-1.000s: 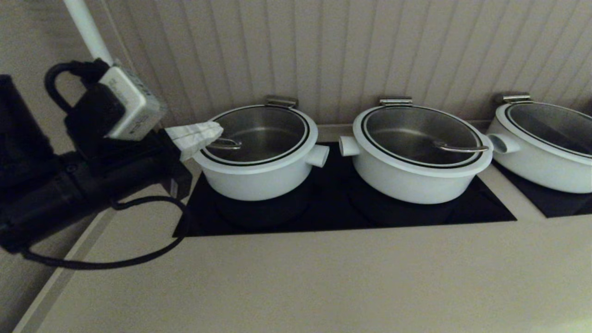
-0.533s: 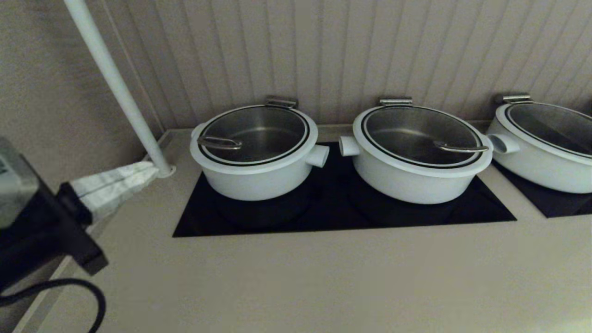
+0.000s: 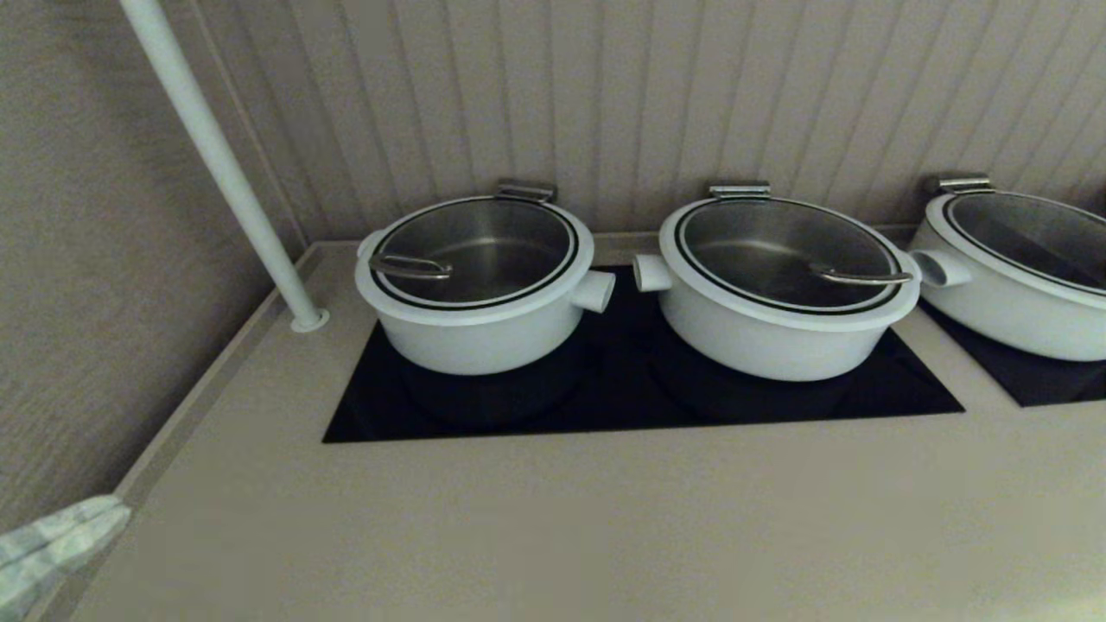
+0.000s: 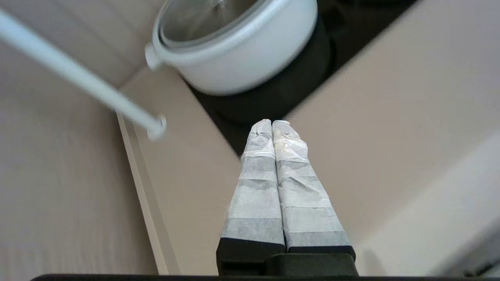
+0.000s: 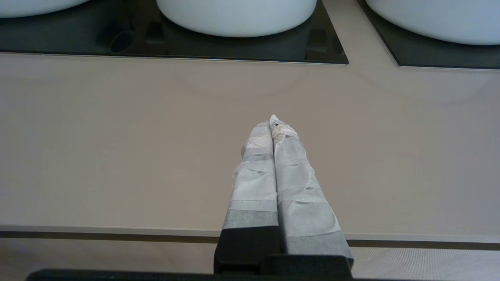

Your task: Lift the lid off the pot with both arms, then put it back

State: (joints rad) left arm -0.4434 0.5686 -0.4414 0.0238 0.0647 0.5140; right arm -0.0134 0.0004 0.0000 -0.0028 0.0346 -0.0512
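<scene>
The pot [image 3: 479, 337] stands on the left of the black cooktop, its stub handle pointing right. The lid [image 3: 484, 246] sits on it, with its steel loop handle [image 3: 410, 266] near the left edge. My left gripper [image 3: 117, 514] shows only its taped fingertips at the bottom left corner, far from the pot. In the left wrist view it [image 4: 272, 122] is shut and empty above the counter, with the pot [image 4: 250, 58] ahead of it. My right gripper [image 5: 273, 121] is shut and empty over the counter's front part; it is out of the head view.
A second white pot [image 3: 778, 337] with its lid stands beside the first, and a third [image 3: 1011, 294] at the far right. A white pole [image 3: 225, 173] rises from the counter's back left corner. A wall runs along the left. The beige counter [image 3: 562, 527] lies in front.
My left arm has pulled back from the lid's loop handle to the front left, almost out of the head view. The lid stays on the pot.
</scene>
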